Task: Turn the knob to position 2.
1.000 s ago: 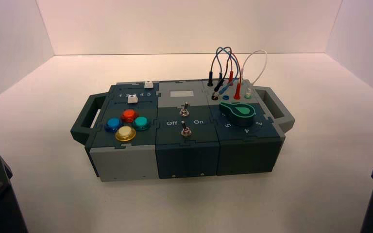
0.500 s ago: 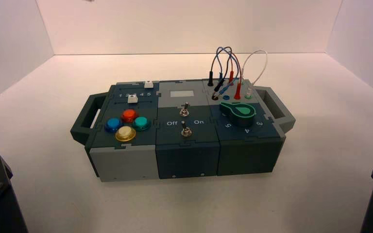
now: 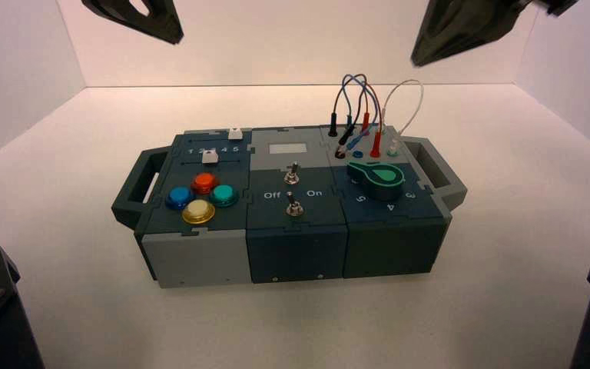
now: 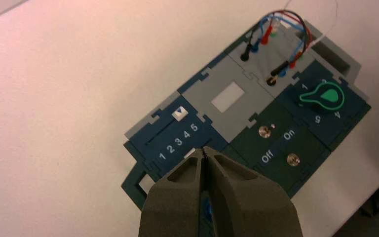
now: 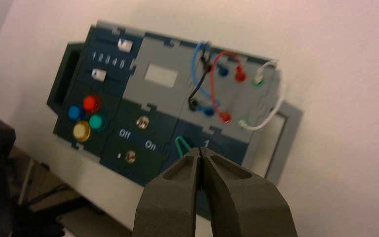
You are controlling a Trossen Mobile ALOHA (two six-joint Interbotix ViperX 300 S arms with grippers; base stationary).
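Both arms hang high above the box, nothing touched.

The round dark-green knob point(image 3: 376, 178) sits on the box's right panel, its pointer aimed left. Left pincer point(image 4: 205, 154) and right pincer point(image 5: 200, 152) are each pressed together, empty, well above the white surface point(image 3: 507, 254).

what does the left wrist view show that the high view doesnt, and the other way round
Only the left wrist view shows the left gripper with its tips shut above the box, and the digit 1 by the knob.

Only the high view shows the four coloured push buttons, the box's front wall, both arms entering at the top edge, and the right gripper high over the wires.

Both show the knob, the Off/On toggle switches, the plugged wires and the numbered slider row.
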